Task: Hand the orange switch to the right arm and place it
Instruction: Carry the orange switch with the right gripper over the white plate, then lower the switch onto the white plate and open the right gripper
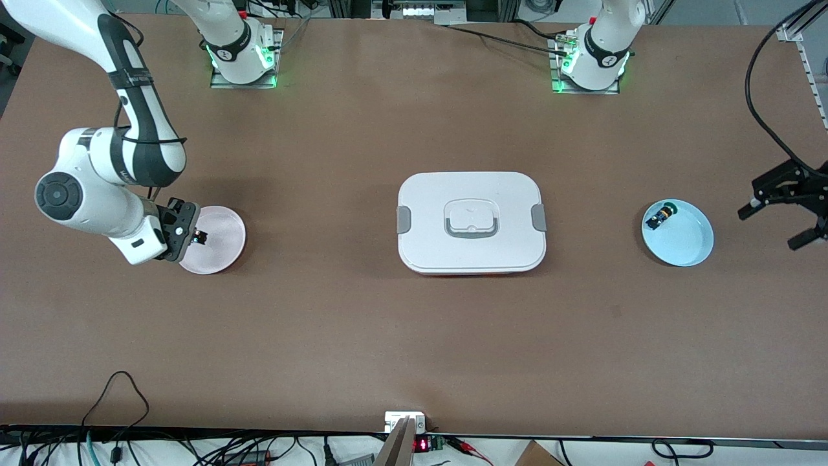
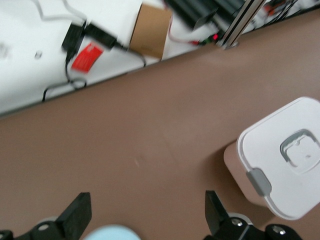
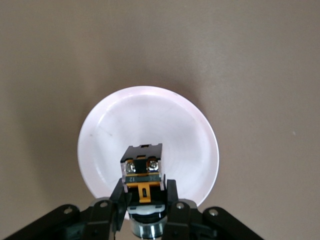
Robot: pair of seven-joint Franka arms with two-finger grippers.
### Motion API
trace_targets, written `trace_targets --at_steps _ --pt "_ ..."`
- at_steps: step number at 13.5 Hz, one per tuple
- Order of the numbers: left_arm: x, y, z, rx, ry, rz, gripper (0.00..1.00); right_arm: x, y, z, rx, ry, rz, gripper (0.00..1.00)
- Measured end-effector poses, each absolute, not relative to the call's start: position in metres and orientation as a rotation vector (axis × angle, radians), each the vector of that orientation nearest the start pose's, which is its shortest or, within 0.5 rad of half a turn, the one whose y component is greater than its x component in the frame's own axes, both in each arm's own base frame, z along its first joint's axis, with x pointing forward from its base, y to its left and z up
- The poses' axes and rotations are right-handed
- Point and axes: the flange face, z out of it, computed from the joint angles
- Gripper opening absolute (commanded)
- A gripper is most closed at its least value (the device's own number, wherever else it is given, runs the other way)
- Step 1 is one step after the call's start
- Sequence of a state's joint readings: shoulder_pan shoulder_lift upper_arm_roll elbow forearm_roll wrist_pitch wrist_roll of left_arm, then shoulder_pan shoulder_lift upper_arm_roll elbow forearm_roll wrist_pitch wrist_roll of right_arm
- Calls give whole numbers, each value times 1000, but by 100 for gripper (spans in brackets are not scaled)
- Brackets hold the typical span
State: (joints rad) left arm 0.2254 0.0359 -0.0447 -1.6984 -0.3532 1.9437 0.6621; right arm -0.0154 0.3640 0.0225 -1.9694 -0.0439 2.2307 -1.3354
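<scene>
The orange switch [image 3: 144,170], a small black block with an orange band and two screws, is gripped in my right gripper [image 3: 145,189], which is shut on it. In the front view the right gripper [image 1: 197,237] holds the switch [image 1: 202,237] over the edge of a pink plate [image 1: 223,249]; the plate [image 3: 150,120] lies right below in the right wrist view. My left gripper [image 1: 770,228] hangs open and empty over the table near the left arm's end. Its fingers are spread wide around bare table in the left wrist view [image 2: 146,200].
A light blue plate [image 1: 689,243] beside the left gripper carries a small black part with a green cap [image 1: 661,215]; its rim [image 2: 107,234] shows between the left fingers. A white lidded box [image 1: 471,223] with grey clasps sits mid-table [image 2: 285,165]. Cables lie along the table's near edge.
</scene>
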Motion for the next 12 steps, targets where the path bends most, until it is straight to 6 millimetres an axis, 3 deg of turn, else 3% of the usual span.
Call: trace_targets --at_steps 4,7,10,11,12 --pt "567 40 618 -3198 234 -202 100 577 4 238 -2373 -2022 94 19" --pt "561 34 623 -3137 20 -92 100 562 5 219 -2370 -2044 70 20" --pt "558 34 615 -3118 -203 0 100 558 5 206 -2355 -2060 67 23" --pt "559 32 614 -3115 -235 14 100 557 5 203 -2352 -2060 70 51" --pt "562 32 615 -3114 -249 24 100 557 5 201 -2352 -2059 71 98"
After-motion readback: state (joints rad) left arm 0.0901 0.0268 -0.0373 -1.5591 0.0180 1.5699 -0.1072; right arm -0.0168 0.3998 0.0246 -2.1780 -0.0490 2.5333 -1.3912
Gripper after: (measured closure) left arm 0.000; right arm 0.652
